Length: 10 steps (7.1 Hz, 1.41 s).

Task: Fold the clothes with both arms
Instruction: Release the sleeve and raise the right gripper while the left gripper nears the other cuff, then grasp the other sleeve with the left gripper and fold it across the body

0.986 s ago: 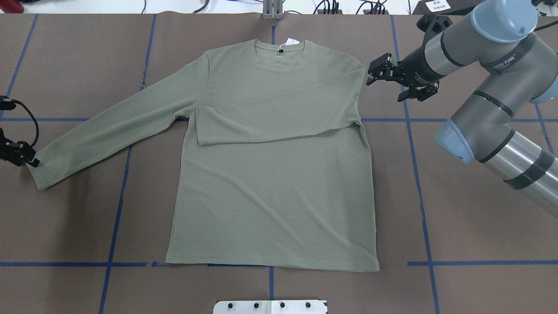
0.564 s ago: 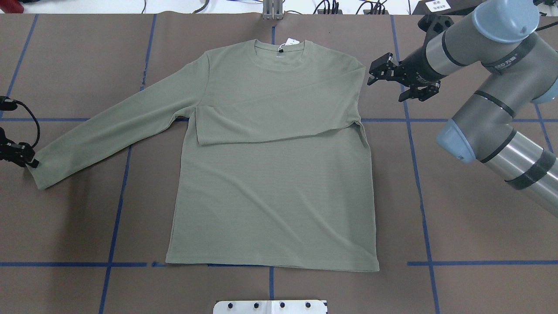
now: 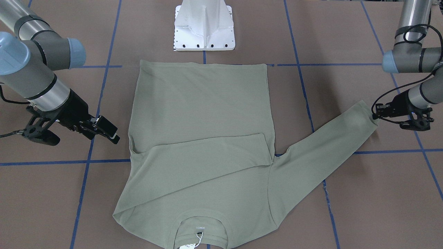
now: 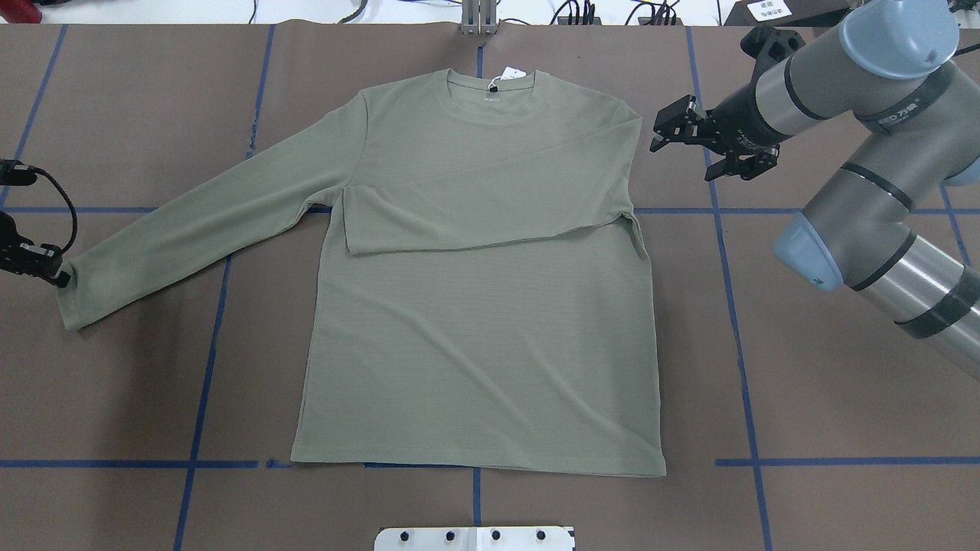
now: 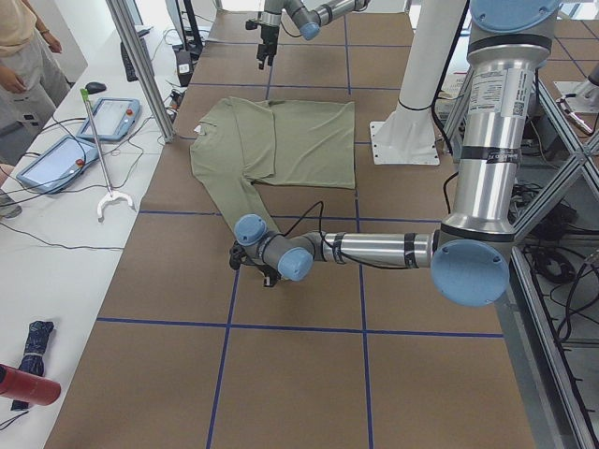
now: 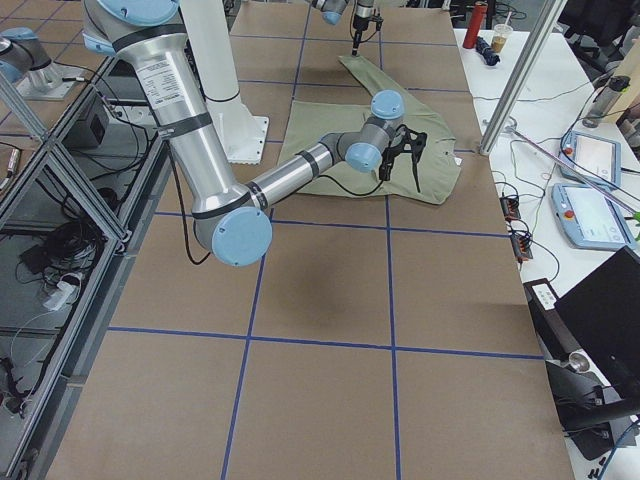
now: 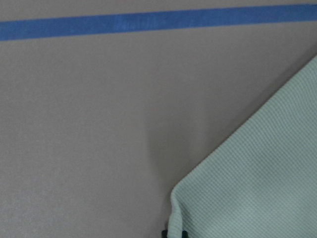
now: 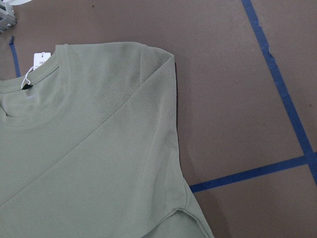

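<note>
Lying flat mid-frame in the overhead view, the shirt (image 4: pixel 482 337) has one sleeve folded across its chest; the left gripper (image 4: pixel 47 269), far left, pinches the other cuff, presumably to fold it likewise; the right gripper (image 4: pixel 681 159) hovers spread, upper right.

We see a robot lab. The brown table (image 4: pixel 115 383) is gridded with blue tape (image 4: pixel 115 464); control tablets (image 5: pixel 114 117) lie upper left.
</note>
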Each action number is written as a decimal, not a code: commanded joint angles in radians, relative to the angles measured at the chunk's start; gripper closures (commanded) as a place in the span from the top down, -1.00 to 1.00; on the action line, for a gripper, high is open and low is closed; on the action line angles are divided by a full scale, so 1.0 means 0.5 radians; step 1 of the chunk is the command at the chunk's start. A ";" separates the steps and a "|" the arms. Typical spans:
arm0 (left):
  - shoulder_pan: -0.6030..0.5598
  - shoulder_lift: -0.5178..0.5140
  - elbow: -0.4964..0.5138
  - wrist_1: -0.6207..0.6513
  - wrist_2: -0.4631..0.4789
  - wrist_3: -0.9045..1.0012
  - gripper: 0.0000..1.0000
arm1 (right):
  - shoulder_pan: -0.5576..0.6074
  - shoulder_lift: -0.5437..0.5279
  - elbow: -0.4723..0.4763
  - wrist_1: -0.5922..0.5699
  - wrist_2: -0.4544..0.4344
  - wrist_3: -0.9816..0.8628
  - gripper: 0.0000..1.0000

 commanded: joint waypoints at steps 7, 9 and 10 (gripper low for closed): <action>0.594 -1.104 -0.421 0.018 0.054 -1.841 -1.00 | 0.655 -0.687 0.223 0.012 0.454 -0.681 0.99; 0.824 -1.692 0.006 -0.034 0.495 -2.100 -1.00 | 0.674 -0.724 0.226 0.015 0.457 -0.681 0.99; 0.840 -1.990 0.404 -0.207 0.597 -2.238 -1.00 | 0.680 -0.734 0.226 0.015 0.457 -0.681 0.99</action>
